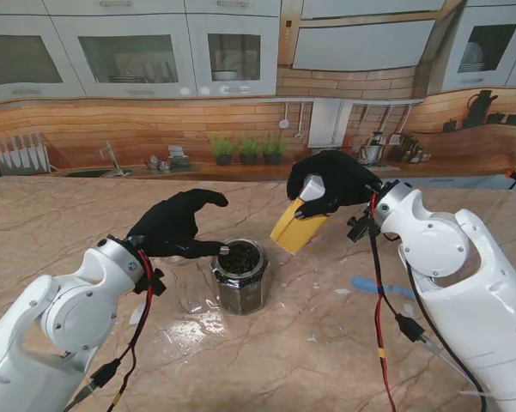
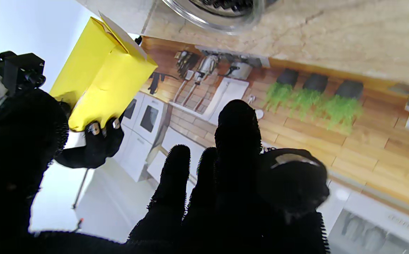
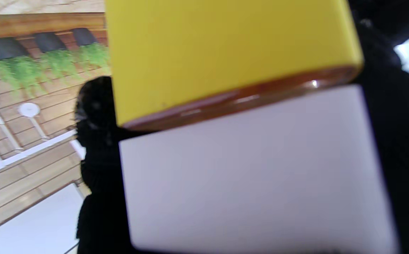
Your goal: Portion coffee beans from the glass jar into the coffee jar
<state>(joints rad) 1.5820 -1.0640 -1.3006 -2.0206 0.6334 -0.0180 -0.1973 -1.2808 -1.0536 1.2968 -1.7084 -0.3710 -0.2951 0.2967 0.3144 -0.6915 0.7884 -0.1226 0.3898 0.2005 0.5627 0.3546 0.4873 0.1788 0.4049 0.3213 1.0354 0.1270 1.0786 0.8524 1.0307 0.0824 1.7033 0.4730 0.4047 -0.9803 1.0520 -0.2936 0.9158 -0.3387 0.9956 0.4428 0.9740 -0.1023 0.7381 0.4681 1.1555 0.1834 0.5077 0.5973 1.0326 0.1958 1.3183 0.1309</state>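
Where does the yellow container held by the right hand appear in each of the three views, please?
Stand view: yellow container tilted, held up right of the glass jar by the right hand.
Left wrist view: it is at the picture's left, held off the table.
Right wrist view: it fills the frame.
Shared landmark: three potted plants.

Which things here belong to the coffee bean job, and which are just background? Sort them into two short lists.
Part of the job:
- glass jar of beans on the table
- yellow container, held tilted
- right hand, holding that container
- left hand, fingertips at the jar rim

Just background:
- potted plants
- knife rack
- blue mark on the table
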